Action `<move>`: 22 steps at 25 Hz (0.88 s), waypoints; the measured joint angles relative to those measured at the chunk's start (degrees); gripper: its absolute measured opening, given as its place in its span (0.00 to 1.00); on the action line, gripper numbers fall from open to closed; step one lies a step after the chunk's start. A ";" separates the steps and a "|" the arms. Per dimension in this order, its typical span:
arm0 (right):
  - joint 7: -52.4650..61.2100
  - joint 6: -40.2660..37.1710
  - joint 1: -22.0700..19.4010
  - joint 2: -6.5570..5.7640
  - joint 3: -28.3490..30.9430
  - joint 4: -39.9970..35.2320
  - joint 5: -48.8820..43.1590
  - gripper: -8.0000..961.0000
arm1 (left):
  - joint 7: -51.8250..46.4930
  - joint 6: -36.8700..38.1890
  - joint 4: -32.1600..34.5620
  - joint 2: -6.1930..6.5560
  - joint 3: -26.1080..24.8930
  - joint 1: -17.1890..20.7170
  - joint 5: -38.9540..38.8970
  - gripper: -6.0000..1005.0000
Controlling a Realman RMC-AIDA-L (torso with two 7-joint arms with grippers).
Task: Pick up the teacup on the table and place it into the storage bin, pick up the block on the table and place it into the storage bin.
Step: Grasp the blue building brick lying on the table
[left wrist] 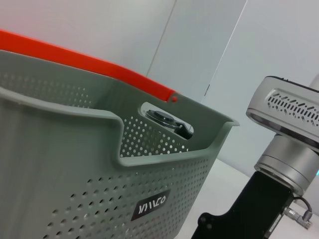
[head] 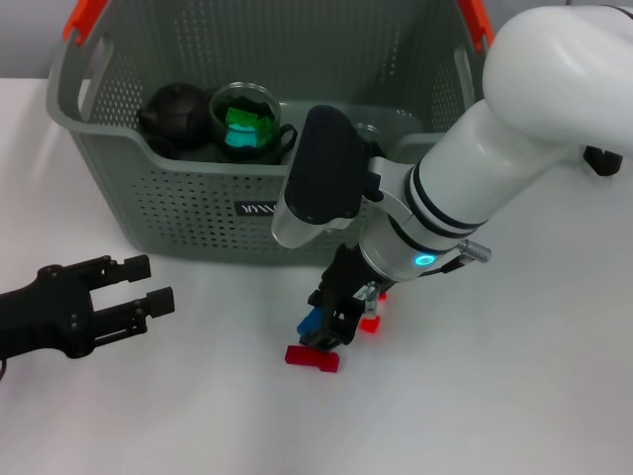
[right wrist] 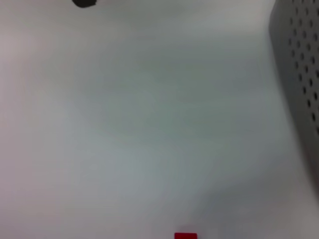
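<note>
The grey-green storage bin (head: 198, 213) stands at the back of the white table; its label (left wrist: 152, 204) shows in the left wrist view. Inside it sits a glass teacup (head: 245, 124) with something green in it. In front of the bin lies the block (head: 312, 358), red with a blue part (head: 310, 323). My right gripper (head: 338, 315) is lowered straight onto it and hides its middle. A red sliver of the block (right wrist: 185, 235) shows in the right wrist view. My left gripper (head: 148, 285) rests open and empty at the near left.
A black round pot (head: 173, 117) sits in the bin beside the teacup. The bin's orange handle ends (head: 84, 20) rise at the back. The right arm's white body (head: 495, 168) reaches across the bin's front right corner. Bare table lies between the two grippers.
</note>
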 joint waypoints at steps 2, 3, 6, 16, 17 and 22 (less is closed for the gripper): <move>-0.22 -0.32 0.43 0.00 -0.05 0.98 0.90 0.55 | 0.00 -0.04 -0.01 -0.04 0.04 -0.03 0.00 0.66; -0.29 -0.55 0.56 -0.02 -0.10 1.32 1.18 0.55 | 0.00 -0.04 -0.01 -0.04 0.05 -0.04 0.00 0.66; -0.33 -1.41 0.69 -0.07 -0.17 1.67 1.45 0.55 | 0.00 -0.04 -0.01 -0.06 0.06 -0.03 0.00 0.66; -0.36 -4.58 0.65 -0.11 -0.19 1.98 1.63 0.56 | 0.00 -0.11 -0.01 -0.07 0.07 0.03 0.00 0.66; -0.35 -5.07 0.58 -0.15 -0.19 1.80 1.67 0.56 | 0.00 -0.12 -0.02 -0.08 0.07 0.04 0.00 0.66; -0.29 -5.92 -0.04 -0.46 0.10 0.19 2.03 0.56 | 0.00 -0.20 -0.02 -0.15 0.11 0.20 0.00 0.66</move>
